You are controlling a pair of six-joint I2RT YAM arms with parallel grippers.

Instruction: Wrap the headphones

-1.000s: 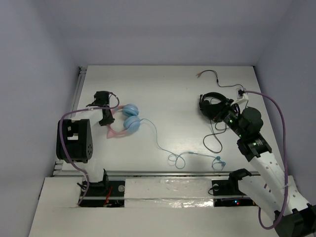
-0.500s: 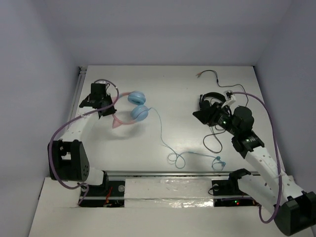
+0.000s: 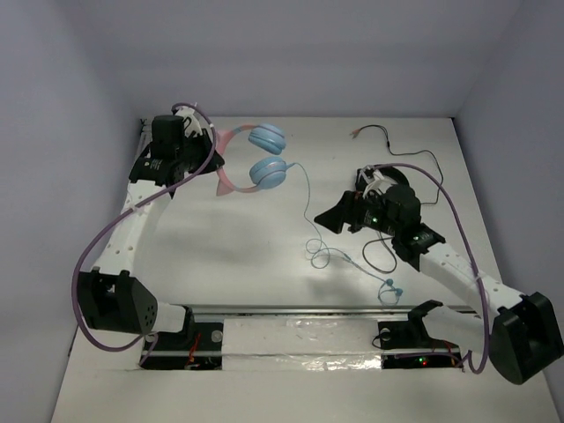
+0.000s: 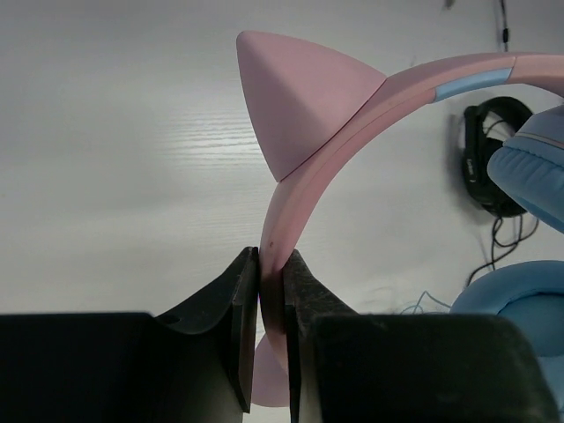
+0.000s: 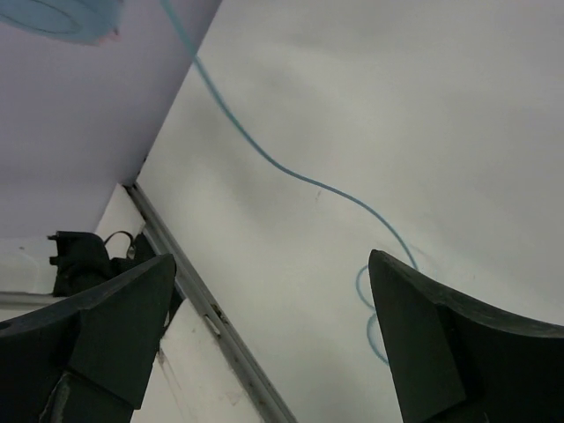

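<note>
The headphones (image 3: pixel 257 160) are held above the table (image 3: pixel 220 256), headband (image 4: pixel 295 198) pinched between the left gripper (image 4: pixel 271 291) fingers. The cable (image 5: pixel 264 156) trails from the headphones toward the near side. The right gripper (image 5: pixel 273 256), jaws spread wide, stands just right of it and is the nearer arm.

Robot lab, bolted arms (image 3: pixel 125 233), bare white table (image 3: pixel 220 256)

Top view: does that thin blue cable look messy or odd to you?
Yes. The left gripper pinches the pink headband of the headphones, yet the cable trails loose over the table, curling into small tangled loops near the middle.
</note>
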